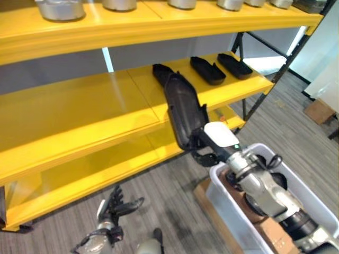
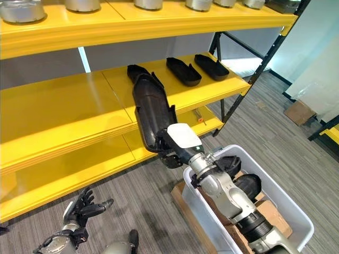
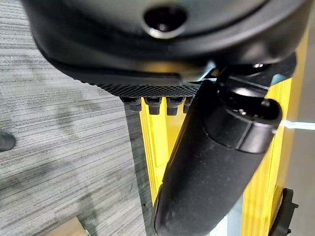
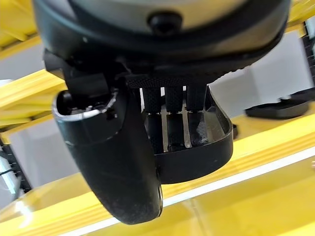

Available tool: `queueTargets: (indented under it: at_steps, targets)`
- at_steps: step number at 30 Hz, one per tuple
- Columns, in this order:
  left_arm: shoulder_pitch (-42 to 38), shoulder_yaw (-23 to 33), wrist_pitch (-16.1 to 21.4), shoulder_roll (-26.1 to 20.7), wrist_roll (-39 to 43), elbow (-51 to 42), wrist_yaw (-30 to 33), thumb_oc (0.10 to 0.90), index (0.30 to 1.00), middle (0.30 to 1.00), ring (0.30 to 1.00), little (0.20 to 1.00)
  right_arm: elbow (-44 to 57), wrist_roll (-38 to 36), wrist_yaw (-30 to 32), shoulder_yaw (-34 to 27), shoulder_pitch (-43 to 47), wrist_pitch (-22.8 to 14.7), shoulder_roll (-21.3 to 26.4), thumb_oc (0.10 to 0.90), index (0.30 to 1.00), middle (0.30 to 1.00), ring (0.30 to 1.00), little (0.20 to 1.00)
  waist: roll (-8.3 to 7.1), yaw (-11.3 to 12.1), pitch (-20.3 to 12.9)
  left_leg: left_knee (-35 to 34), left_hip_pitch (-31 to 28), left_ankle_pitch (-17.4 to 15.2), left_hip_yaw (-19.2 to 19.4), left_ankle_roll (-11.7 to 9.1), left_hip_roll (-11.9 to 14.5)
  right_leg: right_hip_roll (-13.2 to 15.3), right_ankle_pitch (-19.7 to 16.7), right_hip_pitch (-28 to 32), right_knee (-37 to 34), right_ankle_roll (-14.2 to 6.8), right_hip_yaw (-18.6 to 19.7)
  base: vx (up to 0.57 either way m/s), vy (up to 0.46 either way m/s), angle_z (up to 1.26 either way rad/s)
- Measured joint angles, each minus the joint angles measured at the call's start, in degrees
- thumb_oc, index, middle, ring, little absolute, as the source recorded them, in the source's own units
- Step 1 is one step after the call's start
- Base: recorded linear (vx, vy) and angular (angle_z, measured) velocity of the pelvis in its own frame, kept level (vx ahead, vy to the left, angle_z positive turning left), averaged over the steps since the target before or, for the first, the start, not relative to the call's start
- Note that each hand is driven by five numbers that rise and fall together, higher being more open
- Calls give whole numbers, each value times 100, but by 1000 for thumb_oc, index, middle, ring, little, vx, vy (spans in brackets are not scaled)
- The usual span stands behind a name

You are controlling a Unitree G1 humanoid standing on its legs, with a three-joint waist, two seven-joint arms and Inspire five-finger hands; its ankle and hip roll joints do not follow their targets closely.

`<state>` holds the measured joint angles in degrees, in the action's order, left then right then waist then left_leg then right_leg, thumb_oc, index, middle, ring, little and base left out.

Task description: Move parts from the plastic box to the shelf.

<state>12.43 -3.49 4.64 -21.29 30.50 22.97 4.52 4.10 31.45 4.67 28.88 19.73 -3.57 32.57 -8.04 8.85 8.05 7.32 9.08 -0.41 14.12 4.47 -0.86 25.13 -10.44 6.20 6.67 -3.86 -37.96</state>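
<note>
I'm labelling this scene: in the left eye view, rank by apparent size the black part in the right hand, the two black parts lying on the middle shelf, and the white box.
1. White box
2. Held part, nearer the camera, so unsure
3. The two shelf parts look alike

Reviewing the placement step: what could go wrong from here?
1. The right hand grips the long black part at one end only, so it could pivot or slip.
2. Its far end sits close to the black parts on the middle shelf and could nudge them.
</note>
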Motion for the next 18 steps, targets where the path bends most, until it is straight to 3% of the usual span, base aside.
queueTargets:
  at_steps: [2, 3, 4, 5, 6, 7, 8, 10, 12, 14, 16, 18]
  targets:
    - [-48, -32, 0, -40, -50, -12, -7, 900, 1000, 1000, 1000, 1000, -8, 1, -98, 28, -10, 12, -8, 400, 300, 300, 300, 300, 32, -125, 16, -212, -121, 77, -198, 165, -152, 150, -224, -177, 476, -23, 553, 40, 130, 45]
    - [-82, -30, 1, -98, -194, -13, 8, 900, 1000, 1000, 1000, 1000, -10, 1, -105, 26, -34, 6, 8, 400, 300, 300, 300, 300, 155, -197, 77, -573, -332, 293, -356, 267, -185, 55, 266, -614, 1220, -440, 1579, 6, 128, 48]
    - [-89, -26, 1, -106, -211, -12, 15, 900, 1000, 1000, 1000, 1000, -9, 1, -112, 26, -44, -12, 40, 400, 300, 300, 300, 300, 152, -218, 76, -707, -419, 362, -394, 304, -209, -31, 454, -731, 1385, -527, 1833, 27, 133, 44]
    - [-109, -124, 23, -115, -217, 28, 18, 900, 1000, 1000, 1000, 1000, -1, -3, -115, 14, -101, -19, 69, 400, 300, 300, 300, 300, 233, -298, 125, -766, -489, 436, -551, 403, -264, -308, 649, -875, 1519, -545, 2213, 16, 74, 59]
    - [-315, -264, 48, -123, -225, 224, 28, 900, 1000, 1000, 1000, 1000, 71, -5, -113, -104, -194, -79, 134, 400, 300, 300, 300, 300, 444, -453, 250, -749, -504, 448, -831, 452, -161, -1044, 1226, -1151, 2002, -240, 3031, 14, -13, 91]
    - [-385, -335, 8, -149, -239, 271, 22, 900, 1000, 1000, 1000, 1000, 97, -6, -116, -118, -248, -82, 157, 400, 300, 300, 300, 300, 624, -613, 361, -807, -545, 464, -1029, 508, -68, -1678, 1569, -1309, 2032, -8, 3617, 13, -48, 93]
    - [-367, -412, -3, -155, -273, 216, -32, 900, 1000, 1000, 1000, 1000, 114, -6, -145, -99, -257, -100, 219, 400, 300, 300, 300, 300, 659, -718, 399, -965, -640, 535, -964, 444, -87, -1936, 1698, -1580, 1999, 24, 3530, 30, -81, 60]
    - [-363, -420, -6, 13, -275, 160, -13, 900, 1000, 1000, 1000, 1000, 129, -11, -165, -105, -273, -98, 266, 400, 300, 300, 300, 300, 656, -742, 418, -1037, -675, 480, -1009, 407, -396, -1957, 1627, -2306, 1565, 70, 3434, 101, -185, 28]
    - [-413, -423, -7, 76, -275, 152, -20, 900, 1000, 1000, 1000, 1000, 131, -15, -165, -93, -291, -89, 325, 400, 300, 300, 300, 300, 703, -851, 440, -1090, -665, 447, -1079, 277, -493, -1982, 1313, -2375, 569, -31, 3545, 106, -169, 62]
    - [-395, -398, 3, 118, -272, 69, -13, 900, 1000, 1000, 1000, 1000, 122, -18, -167, -138, -419, -85, 392, 400, 300, 300, 300, 300, 689, -853, 436, -1159, -816, 433, -1158, 241, -550, -2067, 872, -2133, -174, 48, 3646, 120, -211, 77]
    - [-210, -277, 8, 216, -264, 39, -5, 900, 1000, 1000, 1000, 1000, 127, -31, -167, -164, -381, -133, 390, 400, 300, 300, 300, 300, 684, -815, 411, -1185, -1039, 364, -1288, 178, -539, -2053, 491, -1496, -552, 160, 3519, 249, -302, 51]
    - [-29, -78, 9, 343, -262, -62, -2, 900, 1000, 1000, 1000, 1000, 132, -129, -177, -174, -414, -173, 423, 400, 300, 300, 300, 300, 632, -791, 348, -1178, -1222, 318, -1458, 99, -433, -2055, 183, -656, -1204, 217, 3104, 131, -165, 29]
